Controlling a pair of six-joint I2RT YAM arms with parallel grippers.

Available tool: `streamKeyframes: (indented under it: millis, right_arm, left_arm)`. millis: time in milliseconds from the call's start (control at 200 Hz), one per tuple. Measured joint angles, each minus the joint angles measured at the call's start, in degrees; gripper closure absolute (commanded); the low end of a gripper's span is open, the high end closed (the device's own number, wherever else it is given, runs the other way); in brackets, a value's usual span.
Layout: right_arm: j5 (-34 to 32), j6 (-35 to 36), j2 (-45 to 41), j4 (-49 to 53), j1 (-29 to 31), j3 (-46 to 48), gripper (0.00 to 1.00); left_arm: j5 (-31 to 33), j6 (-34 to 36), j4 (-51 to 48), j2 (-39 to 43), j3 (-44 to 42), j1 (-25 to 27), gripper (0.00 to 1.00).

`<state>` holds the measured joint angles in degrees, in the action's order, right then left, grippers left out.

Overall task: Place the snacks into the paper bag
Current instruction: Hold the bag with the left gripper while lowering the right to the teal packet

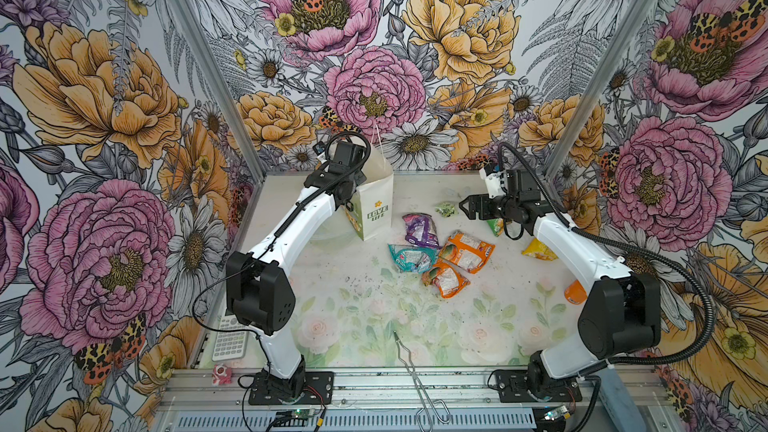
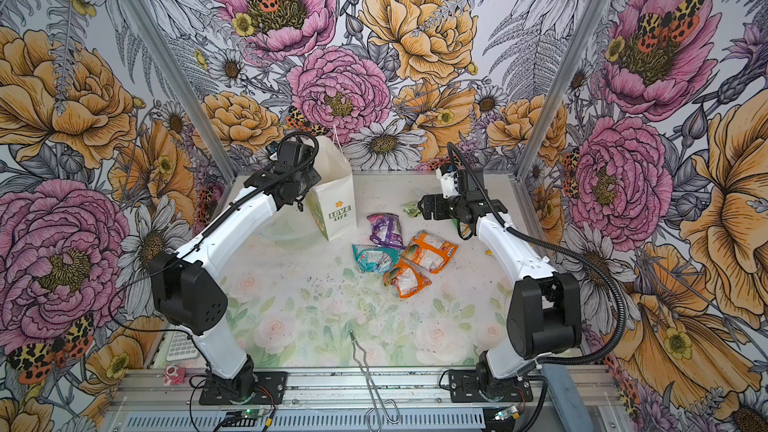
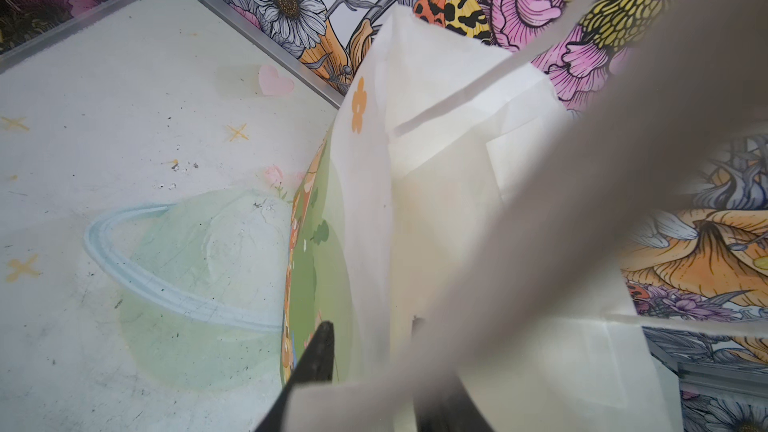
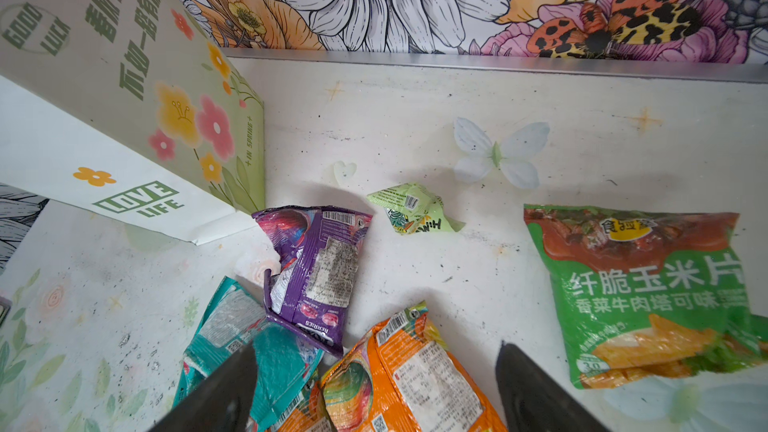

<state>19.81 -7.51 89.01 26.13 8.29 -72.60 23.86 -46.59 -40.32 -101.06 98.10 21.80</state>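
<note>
1. Snacks: seven small crinkly plastic packets lie loose on the pale flower-printed table, and none is in the bag yet. The purple packet lies just beside the bag's foot. The teal packet and the two orange-and-white packets overlap in a heap next to it.
2. The tiny green packet lies alone nearer the back wall. The green-and-orange packet lies flat, apart from the heap. The yellow packet shows beside the right arm.
3. The tall white paper bag, printed "LOVE LIFE", stands upright at the back, left of the heap.
4. The left gripper straddles the bag's side wall near the rim, with one finger outside and the other inside. It has not yet bitten the paper.
5. The right gripper hangs spread wide and empty above the packets.
6. The packets are probably very light, and their film looks slick, soft and partly air-puffed, so a flat pinch may skid. A crimped end seam or a raised crease should give the surest hold, and the creased purple packet offers one.
7. The bag is thin and light, so it will likely tip or fold unless its rim is held and its mouth kept open.
</note>
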Motion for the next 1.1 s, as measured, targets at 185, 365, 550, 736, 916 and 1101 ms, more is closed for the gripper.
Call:
streamKeyframes:
  millis: [185,365,550,736,916,1101]
  right_arm:
    - [0.0,-0.02,0.0,0.0,0.39,0.0,0.09]
    - [0.0,-0.15,0.0,0.0,0.7,0.0,0.09]
    - [0.0,-0.15,0.0,0.0,0.79,0.0,0.1]
    - [0.07,-0.83,0.0,0.0,0.96,0.0,0.11]
    - [0.66,-5.99,0.0,0.0,1.97,0.0,0.14]
    - [0.81,-14.27,0.74,-0.02,4.24,0.02,0.14]
  left_arm:
    - [-1.03,0.02,0.0,0.0,-0.31,-0.37,0.79]
    - [-1.86,0.02,0.0,0.0,-0.31,-0.57,0.84]
    - [-2.64,0.15,0.0,0.0,-0.31,-0.68,0.97]
    - [-3.43,0.26,0.02,0.0,-0.31,-0.83,1.0]
    - [-4.52,1.18,0.2,0.0,-0.42,-1.25,1.0]
    - [-7.85,3.74,3.26,2.01,-3.5,-1.55,1.0]
